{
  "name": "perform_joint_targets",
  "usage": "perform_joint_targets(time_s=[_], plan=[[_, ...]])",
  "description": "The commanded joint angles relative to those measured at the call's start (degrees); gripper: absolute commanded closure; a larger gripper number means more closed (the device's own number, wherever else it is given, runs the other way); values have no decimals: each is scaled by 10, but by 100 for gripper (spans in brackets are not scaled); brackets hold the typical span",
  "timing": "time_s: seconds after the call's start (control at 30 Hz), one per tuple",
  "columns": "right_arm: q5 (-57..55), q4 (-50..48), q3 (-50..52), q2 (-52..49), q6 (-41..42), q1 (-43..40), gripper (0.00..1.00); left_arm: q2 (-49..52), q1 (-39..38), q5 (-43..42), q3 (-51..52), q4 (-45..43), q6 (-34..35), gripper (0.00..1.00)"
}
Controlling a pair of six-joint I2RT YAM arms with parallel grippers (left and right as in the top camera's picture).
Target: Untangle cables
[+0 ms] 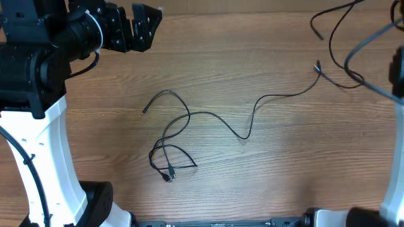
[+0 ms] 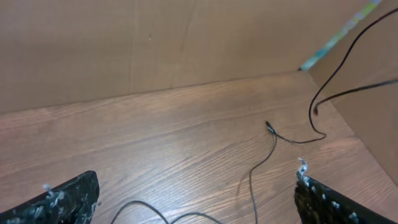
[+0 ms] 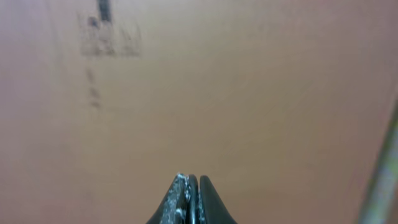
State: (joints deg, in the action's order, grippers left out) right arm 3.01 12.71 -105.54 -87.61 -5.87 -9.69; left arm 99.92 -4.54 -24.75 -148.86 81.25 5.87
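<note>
Thin black cables lie on the wooden table (image 1: 265,176). A small tangle of loops (image 1: 165,151) with plugs sits at centre left. A long strand (image 1: 252,116) runs from it to a plug end (image 1: 318,65) at the upper right. From there another cable (image 1: 341,31) rises off the table and leaves the frame. The left wrist view shows the strand (image 2: 255,168) and the raised cable (image 2: 348,50). My left gripper (image 1: 134,28) (image 2: 198,177) is open and empty at the far left, away from the tangle. My right gripper (image 3: 191,180) is shut with a thin dark strip between its jaws. It is out of the overhead view.
The left arm's base (image 1: 38,157) stands at the left edge. Part of the right arm (image 1: 394,69) and its thicker grey cable (image 1: 372,38) are at the right edge. Brown walls (image 2: 124,43) rise behind the table.
</note>
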Motion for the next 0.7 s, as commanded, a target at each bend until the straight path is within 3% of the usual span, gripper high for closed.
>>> perform_joint_targets(time_s=[0.0,0.23,0.43,0.6,0.67], plan=[[-72,-62,-3,-43,-174,-10,96,0,-4,10,-2,21,18,0],[-135,-343,-3,-119,-303,-22,96,2,-4,29,-1,83,14,0],[-64,-619,-3,-153,-541,-50,96,2,-4,29,-1,87,14,0],[-29,-691,-36,-153,-532,-91,96,2,-4,41,-1,95,14,0],[-29,-682,-60,-148,-446,-115,96,2,-4,56,-1,113,14,0]])
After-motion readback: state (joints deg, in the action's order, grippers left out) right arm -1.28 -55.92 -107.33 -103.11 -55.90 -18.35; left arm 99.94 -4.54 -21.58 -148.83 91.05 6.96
